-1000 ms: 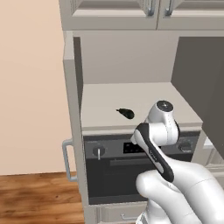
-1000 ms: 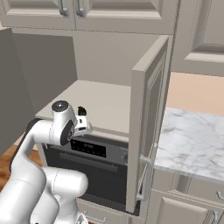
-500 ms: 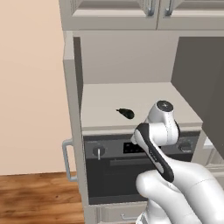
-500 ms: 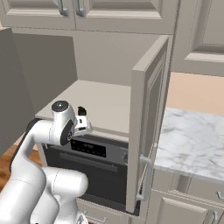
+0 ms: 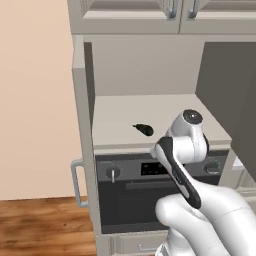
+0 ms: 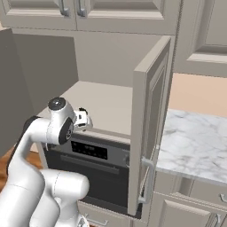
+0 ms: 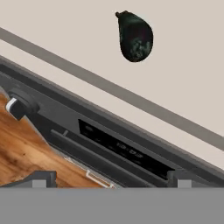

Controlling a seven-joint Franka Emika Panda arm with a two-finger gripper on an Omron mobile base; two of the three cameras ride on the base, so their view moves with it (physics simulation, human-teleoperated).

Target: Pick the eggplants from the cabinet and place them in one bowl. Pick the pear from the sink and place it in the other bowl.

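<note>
Eggplant is lying alone on the open cabinet's shelf, just behind the shelf's front lip and left of centre, directly above the oven; in the hand view it is sitting near the top of frame, stem end pointing up-left. Gripper is hovering at the front edge of that shelf, right of the eggplant and clear of it, jaws spread wide with nothing between them. Step in hand, as I read it: reaching in for the eggplant. To do it well: be moving forward over the lip before dropping, be keeping clear of the open cabinet door to the right of the shelf, be centring the eggplant between the fingertips, and be turning the wrist so the jaws close across the fat body, not the tapered stem end. Risk is it rolling away on the flat shelf if one finger touches first. No bowl or pear here.
</note>
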